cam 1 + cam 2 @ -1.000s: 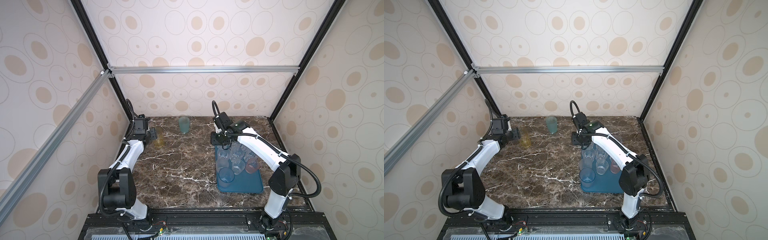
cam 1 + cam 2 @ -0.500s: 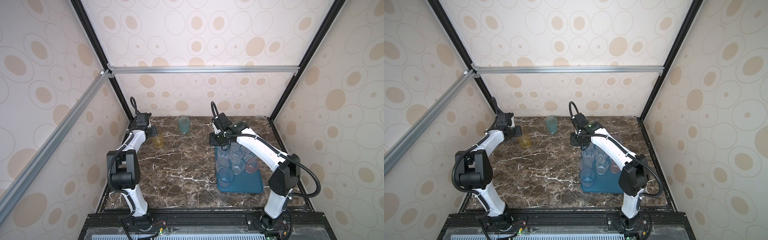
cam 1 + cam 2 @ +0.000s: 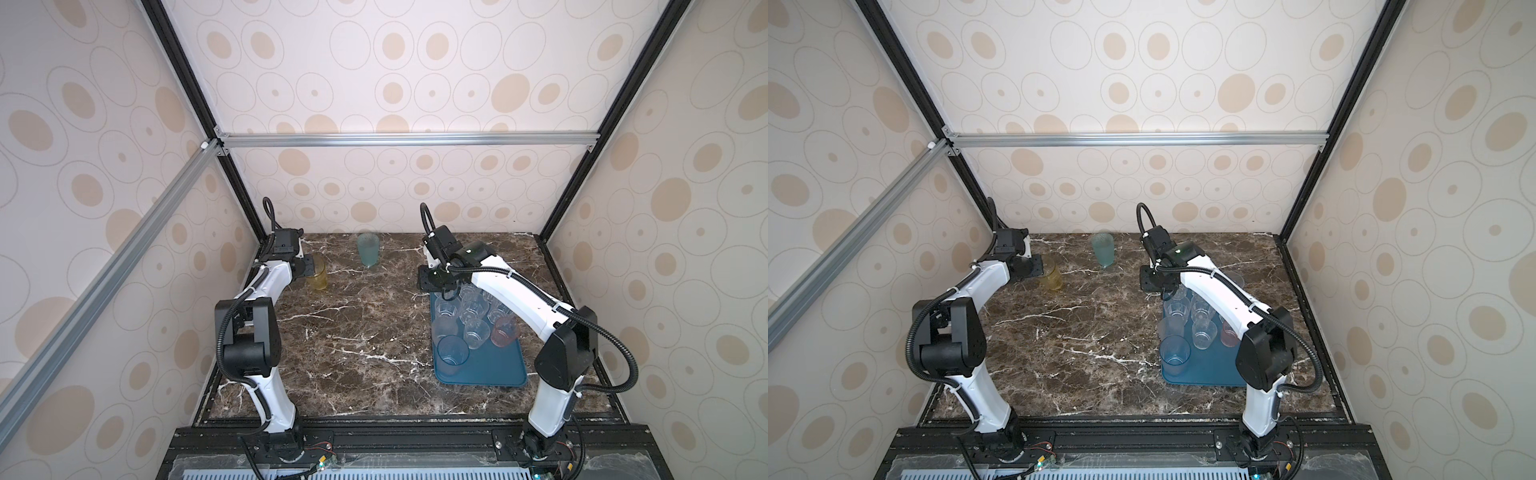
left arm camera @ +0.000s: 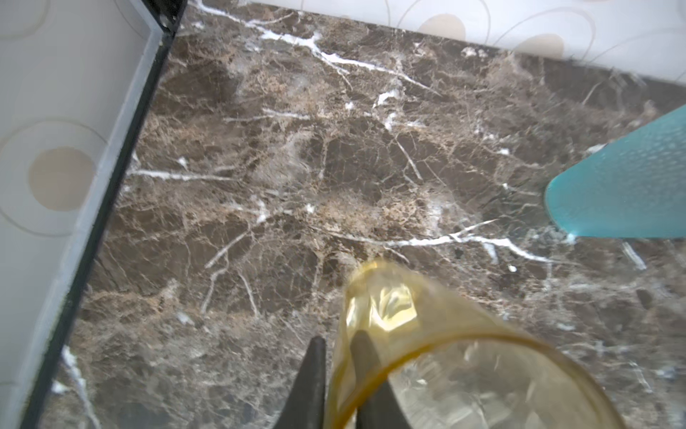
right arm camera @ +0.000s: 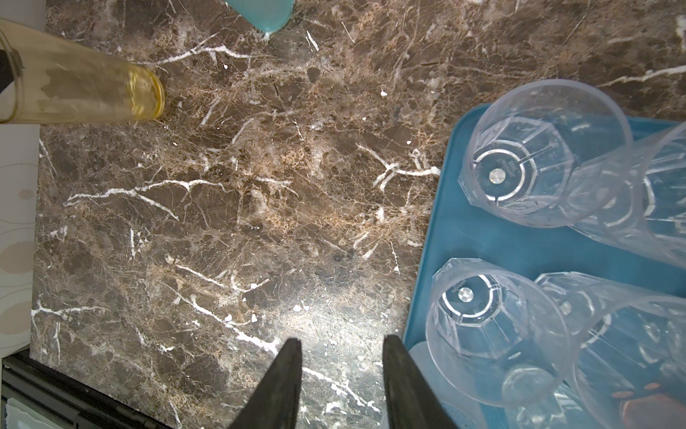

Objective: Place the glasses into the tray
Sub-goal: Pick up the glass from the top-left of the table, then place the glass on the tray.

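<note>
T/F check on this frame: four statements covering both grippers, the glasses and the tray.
1. The left gripper pinches the amber glass by its wall. True.
2. The right gripper holds a glass. False: it is open and empty, over the table beside the tray.
3. Every glass is in the tray. False: the amber glass and a teal glass are outside it.
4. A pinkish glass stands in the tray. True.
</note>
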`<state>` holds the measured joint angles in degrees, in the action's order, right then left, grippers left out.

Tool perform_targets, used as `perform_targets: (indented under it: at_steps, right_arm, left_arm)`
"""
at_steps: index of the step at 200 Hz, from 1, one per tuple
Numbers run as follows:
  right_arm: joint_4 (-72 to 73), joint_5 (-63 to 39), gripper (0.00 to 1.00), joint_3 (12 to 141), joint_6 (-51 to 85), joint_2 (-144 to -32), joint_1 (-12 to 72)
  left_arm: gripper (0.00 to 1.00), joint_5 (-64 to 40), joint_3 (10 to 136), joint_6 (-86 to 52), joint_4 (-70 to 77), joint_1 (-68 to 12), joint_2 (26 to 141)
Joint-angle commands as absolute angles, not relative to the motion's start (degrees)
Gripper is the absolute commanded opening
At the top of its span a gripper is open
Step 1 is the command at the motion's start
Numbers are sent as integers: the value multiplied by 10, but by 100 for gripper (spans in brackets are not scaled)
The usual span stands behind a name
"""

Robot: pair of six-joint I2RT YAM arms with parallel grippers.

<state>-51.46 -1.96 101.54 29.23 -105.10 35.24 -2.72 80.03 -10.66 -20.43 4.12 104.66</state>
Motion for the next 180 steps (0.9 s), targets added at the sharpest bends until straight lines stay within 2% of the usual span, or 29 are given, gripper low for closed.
perform_targets:
  at_steps: [1, 30, 50, 99, 143, 180]
  right_arm:
    - [-529, -22, 39, 1040, 289, -1058, 362]
    - [-539, -22, 39, 1067, 293, -1062, 385]
    - [-540, -16, 39, 1088, 303, -1067, 409]
    - [-498, 18, 40, 1098, 353, -1065, 483]
    - [-458, 44, 45, 1083, 381, -1067, 502]
    - [-458, 60, 45, 1080, 382, -1084, 503]
  left_arm:
    - [6, -41, 794, -104, -221, 44, 1006]
    - [0, -47, 779, -111, -244, 34, 955]
    - [0, -54, 757, -125, -253, 15, 909]
    - [0, -67, 663, -204, -233, -94, 809]
    - [0, -71, 622, -272, -201, -195, 790]
    - [0, -59, 628, -288, -202, -243, 805]
